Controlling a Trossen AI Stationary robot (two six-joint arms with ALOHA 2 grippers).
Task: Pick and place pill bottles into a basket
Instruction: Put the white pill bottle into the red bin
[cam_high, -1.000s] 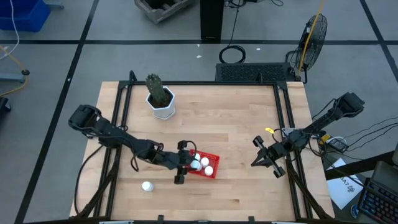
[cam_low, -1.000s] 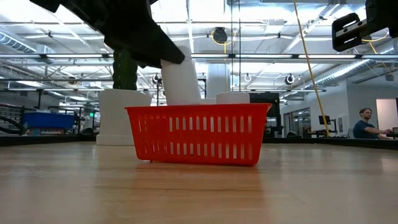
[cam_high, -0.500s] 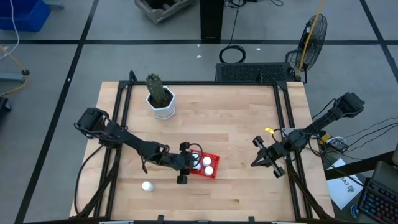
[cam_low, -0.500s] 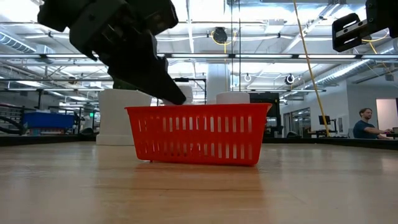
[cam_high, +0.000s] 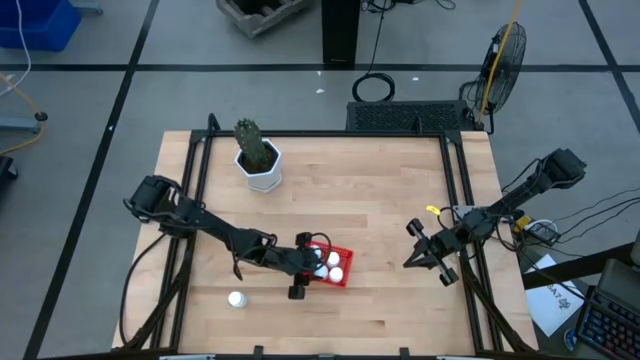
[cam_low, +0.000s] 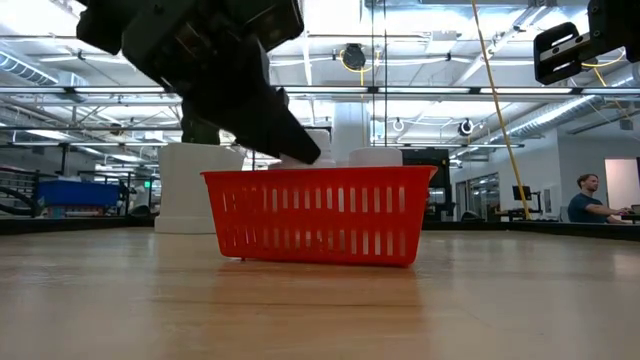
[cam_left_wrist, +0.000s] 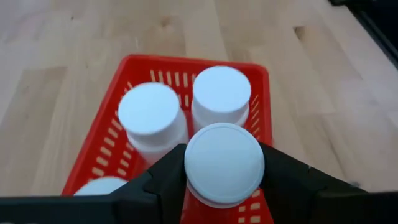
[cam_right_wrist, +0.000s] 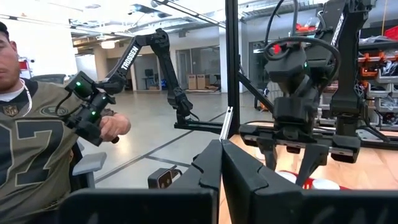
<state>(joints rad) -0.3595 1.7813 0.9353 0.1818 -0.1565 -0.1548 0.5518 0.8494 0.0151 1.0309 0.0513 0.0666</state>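
Red basket (cam_left_wrist: 261, 102), 3 bottles (cam_left_wrist: 152, 115) inside

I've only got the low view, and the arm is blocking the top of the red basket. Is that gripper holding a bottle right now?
Observer: Yes. The left wrist view shows the left gripper part open around a held bottle, above the basket.
Operator: How many are inside already?
Observer: Three white caps show in it: two upright bottles and a third bottle partly in frame.
Operator: Any left on the table?
Observer: One. In the high view a loose bottle stands on the wood, apart from the basket, on the left arm's side.
Operator: And the other arm?
Observer: The right gripper waits shut and empty at the table's right side.
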